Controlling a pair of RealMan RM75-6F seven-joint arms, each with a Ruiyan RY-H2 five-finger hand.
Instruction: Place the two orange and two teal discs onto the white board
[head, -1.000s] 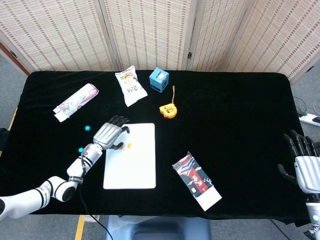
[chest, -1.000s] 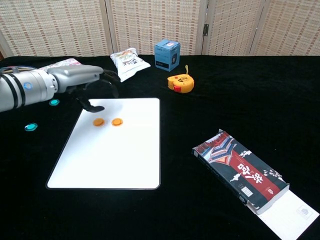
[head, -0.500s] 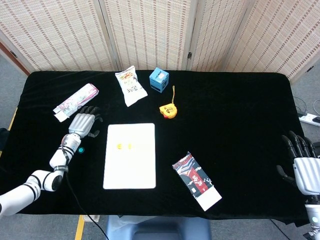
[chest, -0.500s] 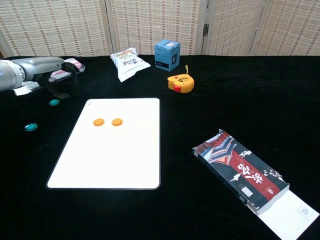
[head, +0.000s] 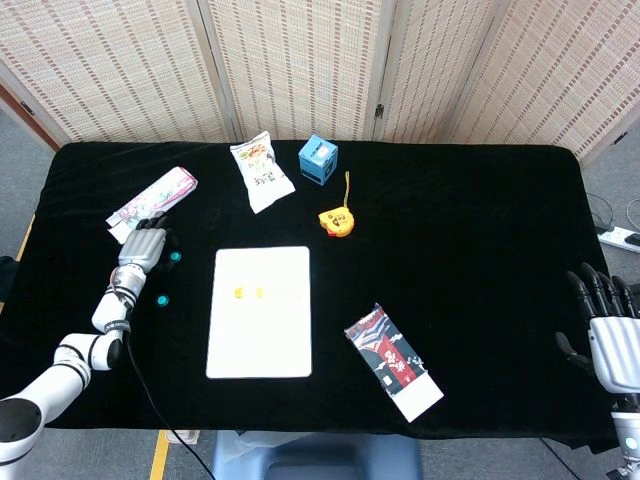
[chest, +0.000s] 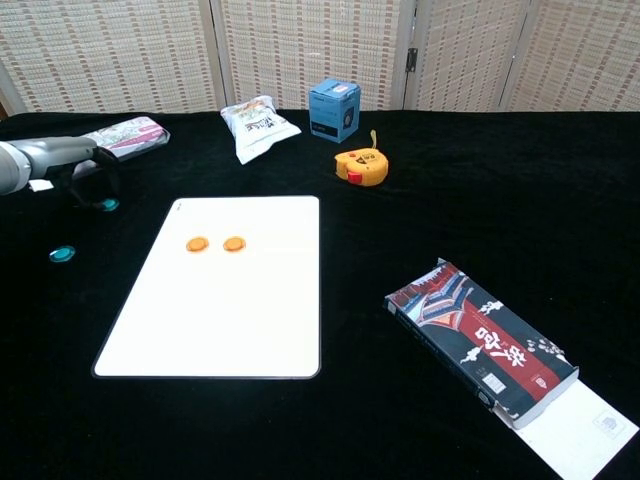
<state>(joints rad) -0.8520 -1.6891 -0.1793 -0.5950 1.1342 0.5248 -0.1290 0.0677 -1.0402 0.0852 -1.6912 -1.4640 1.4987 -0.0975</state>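
Two small, flat orange discs (chest: 197, 243) lie side by side on the white board (chest: 230, 310). Two glossy teal discs (chest: 62, 254) rest on the black counter (chest: 450, 190). The left hand (head: 141, 247) hangs beside one, fingers seemingly curled around nothing; the right hand (head: 608, 325) holds its fingers apart.

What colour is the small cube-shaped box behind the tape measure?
Blue, with a white label; the box shows best in the chest view.

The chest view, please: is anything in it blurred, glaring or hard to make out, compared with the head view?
Chest view: sharp and evenly lit; the flat white board is bright but the two orange discs stay distinct; the left hand is dark against the black tablecloth, fingers hard to separate. Head view: sharp too, discs tiny.
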